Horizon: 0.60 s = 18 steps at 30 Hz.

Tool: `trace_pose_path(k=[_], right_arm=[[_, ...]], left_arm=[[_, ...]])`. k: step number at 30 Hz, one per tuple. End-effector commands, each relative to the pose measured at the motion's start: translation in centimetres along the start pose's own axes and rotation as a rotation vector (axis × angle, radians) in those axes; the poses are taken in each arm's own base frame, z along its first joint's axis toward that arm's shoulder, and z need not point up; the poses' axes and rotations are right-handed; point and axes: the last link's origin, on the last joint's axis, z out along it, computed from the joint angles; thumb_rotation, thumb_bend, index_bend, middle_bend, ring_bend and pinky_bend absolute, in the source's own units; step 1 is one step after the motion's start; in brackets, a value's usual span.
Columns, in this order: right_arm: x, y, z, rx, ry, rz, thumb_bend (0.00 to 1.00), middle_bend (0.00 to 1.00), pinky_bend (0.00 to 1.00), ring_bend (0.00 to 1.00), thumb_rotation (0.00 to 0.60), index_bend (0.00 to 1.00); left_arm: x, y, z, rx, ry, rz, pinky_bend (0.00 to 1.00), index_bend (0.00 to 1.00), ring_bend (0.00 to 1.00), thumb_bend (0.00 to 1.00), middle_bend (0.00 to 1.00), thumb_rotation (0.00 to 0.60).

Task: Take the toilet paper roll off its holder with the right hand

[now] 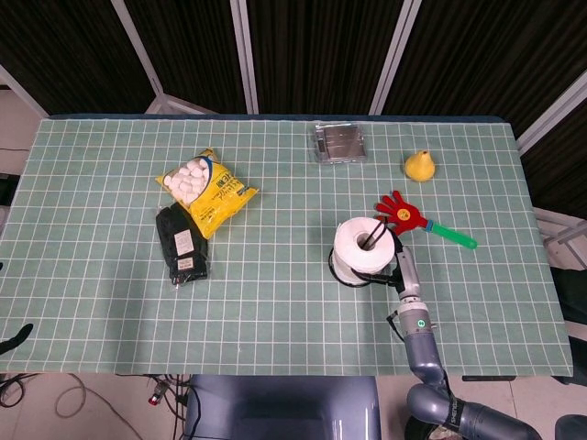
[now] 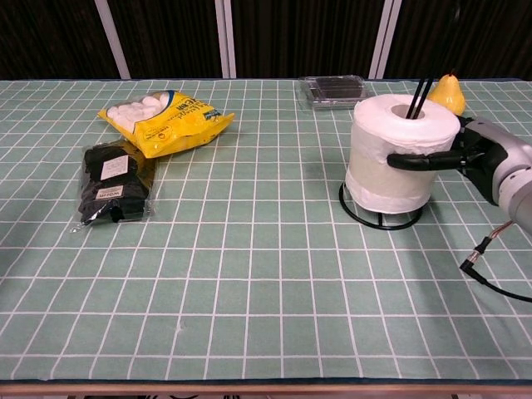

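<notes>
A white toilet paper roll (image 2: 401, 153) (image 1: 363, 246) sits partway up the black wire holder, whose ring base (image 2: 381, 218) (image 1: 353, 278) shows bare under it. The holder's two thin black rods (image 2: 416, 98) poke up through the roll's core. My right hand (image 2: 478, 156) (image 1: 404, 271) grips the roll from its right side, fingers wrapped round the front. The roll's underside is lifted off the base. My left hand is out of both views but for a black fingertip at the left edge of the head view.
A yellow bag of white balls (image 2: 164, 120) and a black packet (image 2: 112, 182) lie at the left. A clear box (image 2: 334, 91) and a yellow pear (image 2: 449, 91) stand behind the roll. A red hand clapper (image 1: 417, 220) lies right of the holder.
</notes>
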Motion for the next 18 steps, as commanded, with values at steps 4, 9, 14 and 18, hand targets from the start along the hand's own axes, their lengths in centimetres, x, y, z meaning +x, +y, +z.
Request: trace_pose_path(k=[4,9,14,18], right_arm=[[1.2,-2.1,0.5,0.046,0.001,0.0,0.0,0.25,0.0,0.18,0.6,0.3],[3.4,-5.0,0.6,0.098,0.007,-0.026,0.0,0.25,0.0,0.18,0.6,0.3],[6.1,-8.6,0.3,0.144,0.007,-0.067,0.0,0.25,0.0,0.18,0.6,0.3],[8.0,-11.4,-0.2,0.173,0.005,-0.102,0.0,0.25,0.0,0.18,0.6,0.3]], left_arm=[[0.0,0.0,0.0,0.001,0.0,-0.001,0.0,0.13,0.0,0.12,0.0,0.6],[0.1,0.0,0.0,0.002,0.002,-0.003,0.0,0.13,0.0,0.12,0.0,0.6],[0.0,0.0,-0.1,0.0,0.002,-0.001,0.0,0.13,0.0,0.12,0.0,0.6],[0.0,0.2,-0.1,-0.002,-0.001,0.002,0.0,0.13,0.0,0.12,0.0,0.6]])
